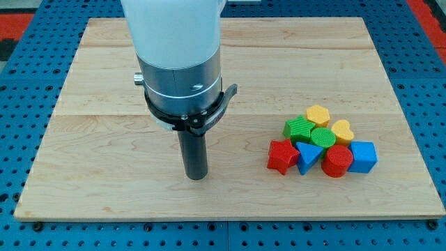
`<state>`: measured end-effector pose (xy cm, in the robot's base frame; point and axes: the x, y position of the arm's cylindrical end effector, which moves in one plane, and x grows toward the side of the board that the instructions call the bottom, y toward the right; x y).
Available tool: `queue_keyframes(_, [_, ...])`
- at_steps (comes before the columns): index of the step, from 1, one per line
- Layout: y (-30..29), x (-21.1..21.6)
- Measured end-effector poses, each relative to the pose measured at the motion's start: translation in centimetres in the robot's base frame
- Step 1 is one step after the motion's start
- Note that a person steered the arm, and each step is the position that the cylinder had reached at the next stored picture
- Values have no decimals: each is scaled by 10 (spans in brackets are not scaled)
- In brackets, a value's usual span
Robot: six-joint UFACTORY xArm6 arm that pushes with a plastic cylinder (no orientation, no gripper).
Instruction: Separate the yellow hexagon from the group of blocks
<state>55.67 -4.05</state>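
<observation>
The yellow hexagon (318, 114) sits at the top of a tight cluster at the view's right. Below it lie a green block (298, 128), a green cylinder (323, 137) and a yellow heart (342, 130). The bottom row holds a red star (281, 155), a blue triangle (307, 157), a red cylinder (337, 161) and a blue block (362, 156). My tip (197, 176) rests on the wooden board (104, 139), well to the view's left of the cluster and apart from every block.
The arm's white and grey body (178, 56) rises above the rod and hides part of the board's upper middle. A blue perforated table (21, 104) surrounds the board on all sides.
</observation>
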Motion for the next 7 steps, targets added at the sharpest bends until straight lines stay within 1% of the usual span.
queue_keyframes(1, [8,9])
queue_keyframes(2, [8,9])
queue_keyframes(3, [41,22])
queue_keyframes(4, [110,25])
queue_keyframes(5, [192,36])
queue_keyframes(6, [258,19])
queue_keyframes(7, [274,-28])
